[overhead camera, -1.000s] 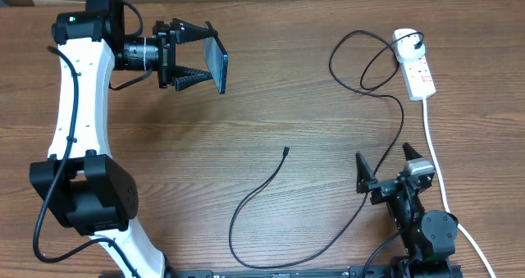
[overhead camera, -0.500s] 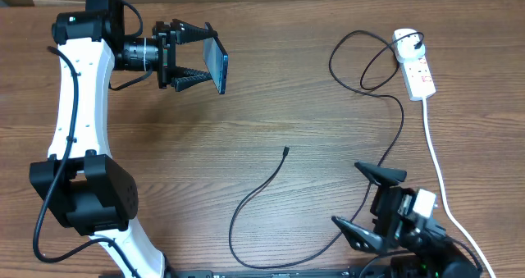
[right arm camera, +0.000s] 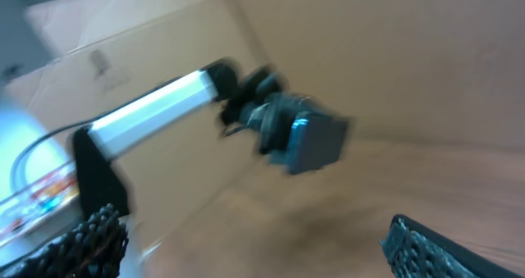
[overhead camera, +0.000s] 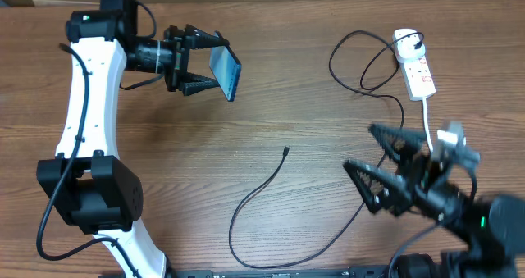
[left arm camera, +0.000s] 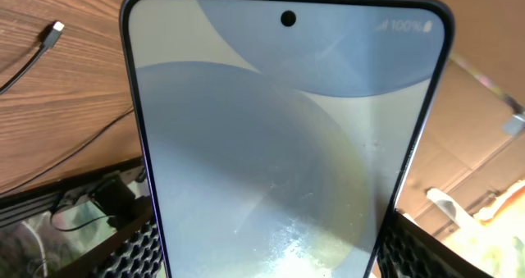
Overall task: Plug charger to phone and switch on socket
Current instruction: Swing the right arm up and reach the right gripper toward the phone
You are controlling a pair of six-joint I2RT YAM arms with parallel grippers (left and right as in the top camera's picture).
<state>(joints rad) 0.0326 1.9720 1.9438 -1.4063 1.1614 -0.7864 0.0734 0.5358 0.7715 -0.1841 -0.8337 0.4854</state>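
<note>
My left gripper (overhead camera: 215,65) is shut on the phone (overhead camera: 226,71) and holds it above the table's back left, its blue screen tilted. In the left wrist view the phone (left arm camera: 279,147) fills the frame between the foam pads (left arm camera: 135,253). The charger's connector tip (overhead camera: 285,151) lies free mid-table and shows too in the left wrist view (left arm camera: 56,34). Its black cable (overhead camera: 246,200) loops along the front and runs up to the plug in the socket (overhead camera: 417,65), a white strip at the back right. My right gripper (overhead camera: 358,147) hangs open and empty above the front right.
The socket's thick white cord (overhead camera: 431,134) runs down the right side under my right arm. A black cable loop (overhead camera: 361,61) lies left of the socket. The right wrist view is blurred; it shows the left arm and phone (right arm camera: 316,143) ahead, with cardboard behind.
My right arm has risen from the front edge and swung up and left over the table, jaws wide. My left arm has shifted slightly right and tilted the phone.
</note>
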